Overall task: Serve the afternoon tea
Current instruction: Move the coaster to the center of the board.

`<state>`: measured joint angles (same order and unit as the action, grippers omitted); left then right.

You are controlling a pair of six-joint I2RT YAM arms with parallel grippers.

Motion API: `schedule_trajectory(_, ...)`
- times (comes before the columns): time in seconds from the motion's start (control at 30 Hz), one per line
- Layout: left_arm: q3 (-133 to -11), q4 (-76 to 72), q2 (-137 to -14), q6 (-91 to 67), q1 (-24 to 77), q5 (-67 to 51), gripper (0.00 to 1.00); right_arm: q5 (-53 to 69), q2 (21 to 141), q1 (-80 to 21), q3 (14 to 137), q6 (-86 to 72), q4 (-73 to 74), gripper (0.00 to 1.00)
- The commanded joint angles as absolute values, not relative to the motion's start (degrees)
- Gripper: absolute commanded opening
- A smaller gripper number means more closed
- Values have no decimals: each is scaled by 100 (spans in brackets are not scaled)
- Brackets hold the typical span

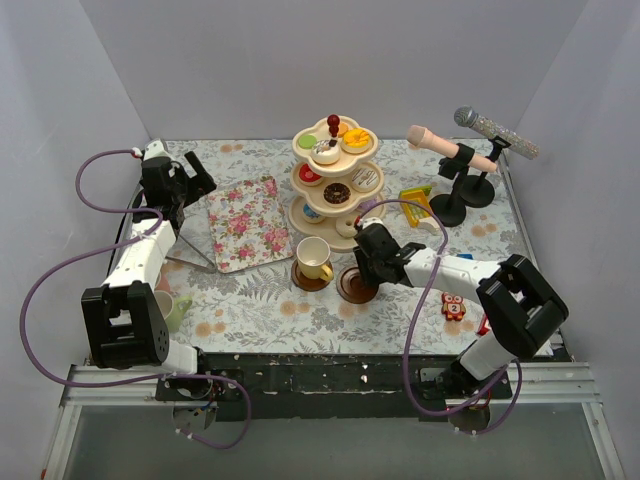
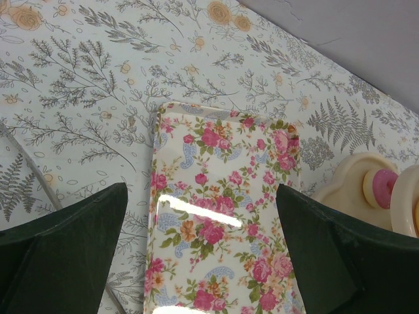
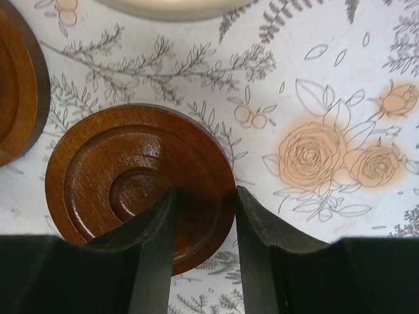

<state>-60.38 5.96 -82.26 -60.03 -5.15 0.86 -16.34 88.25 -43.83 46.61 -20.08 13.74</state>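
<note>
No text, label or number is legible anywhere.

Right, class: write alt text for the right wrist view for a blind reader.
The right gripper, fingers slightly apart, grips the near rim of an empty brown saucer on a floral tablecloth. A second saucer shows at left, the cream stand's base at top.

The top view looks from above and behind the arm bases (image 1: 185,385), down over the whole table (image 1: 250,300). The left wrist view looks obliquely down over the floral tray (image 2: 222,216), with the stand (image 2: 353,190) at its right edge. The right wrist view looks straight down, very close over 1 brown saucer (image 3: 141,183). The top view shows all 3 too.
</note>
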Motion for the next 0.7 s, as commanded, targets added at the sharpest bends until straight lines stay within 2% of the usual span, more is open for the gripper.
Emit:
schedule_trajectory(0.0, -6161, 571, -8174, -5959, -527, 123, 98, -2012, 9140, -4193, 4851, -1705, 1152, 42)
schedule_trajectory(0.57, -6161, 571, -8209, -5941, -536, 141, 98, -2083, 9431, -3964, 5238, -1520, 1107, 43)
schedule_trajectory(0.67, -6161, 571, -8218, -5941, -536, 141, 98, -2057, 9361, -3964, 5256, -1521, 1204, 47)
